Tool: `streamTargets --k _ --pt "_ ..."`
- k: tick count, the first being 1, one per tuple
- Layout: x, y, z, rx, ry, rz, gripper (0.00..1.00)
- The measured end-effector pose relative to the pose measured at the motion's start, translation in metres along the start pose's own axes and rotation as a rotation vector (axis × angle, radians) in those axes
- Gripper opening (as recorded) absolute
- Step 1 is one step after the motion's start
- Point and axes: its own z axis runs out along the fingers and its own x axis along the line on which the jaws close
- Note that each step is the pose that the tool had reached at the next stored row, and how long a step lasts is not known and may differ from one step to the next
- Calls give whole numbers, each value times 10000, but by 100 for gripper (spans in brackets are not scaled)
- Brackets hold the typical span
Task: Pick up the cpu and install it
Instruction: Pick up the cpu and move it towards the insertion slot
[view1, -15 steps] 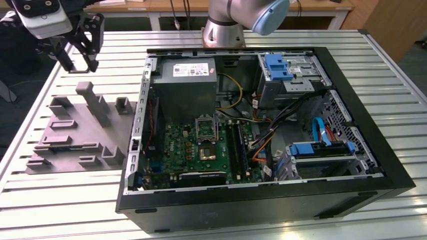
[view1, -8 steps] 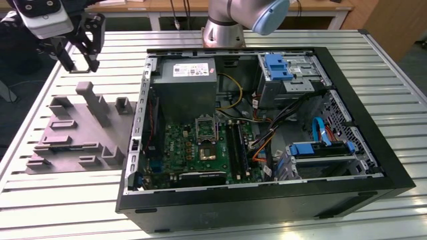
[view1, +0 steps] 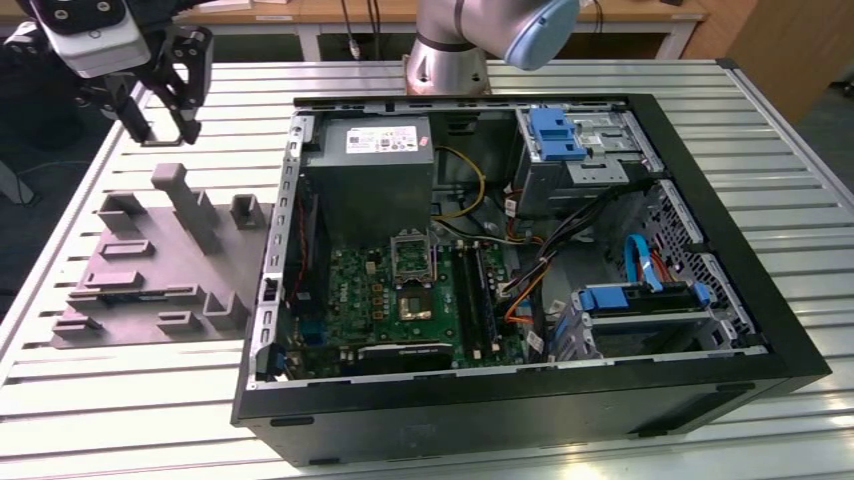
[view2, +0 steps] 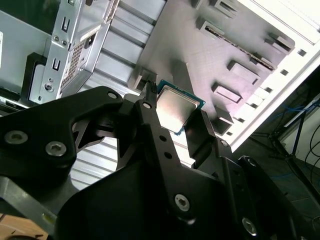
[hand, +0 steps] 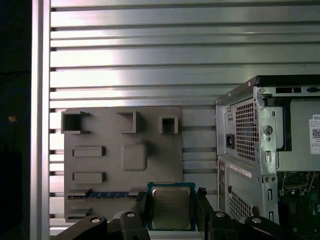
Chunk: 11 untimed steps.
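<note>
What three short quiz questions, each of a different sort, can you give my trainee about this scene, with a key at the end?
1. True or false: the gripper is shut on the cpu.
2. Multiple choice: in the exterior view, where is the gripper relative to the computer case?
A) to the exterior view's left of it
B) to the exterior view's right of it
C) inside it
3. Short answer: is the computer case open or closed?

Key: 1 true. 2 A. 3 open; the motherboard shows inside it.
</note>
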Motion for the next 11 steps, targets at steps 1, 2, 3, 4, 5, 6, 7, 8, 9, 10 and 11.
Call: streamTargets --k 1,2,3,4,5,6,7,8,9,10,11 --pt "-2 0 0 0 0 0 47" --pt "-5 0 0 1 0 0 47" --pt "-8 0 -1 1 1 0 47" --pt "-10 0 -1 1 1 0 47" --pt "-12 1 -1 1 1 0 47" --pt "-15 0 0 0 0 0 47" --pt "-17 1 0 0 0 0 47" --pt "-19 1 0 0 0 0 47" --pt "-21 1 -1 1 1 0 47" --pt "-24 1 -1 1 0 0 47" --pt "-27 1 -1 1 1 0 47"
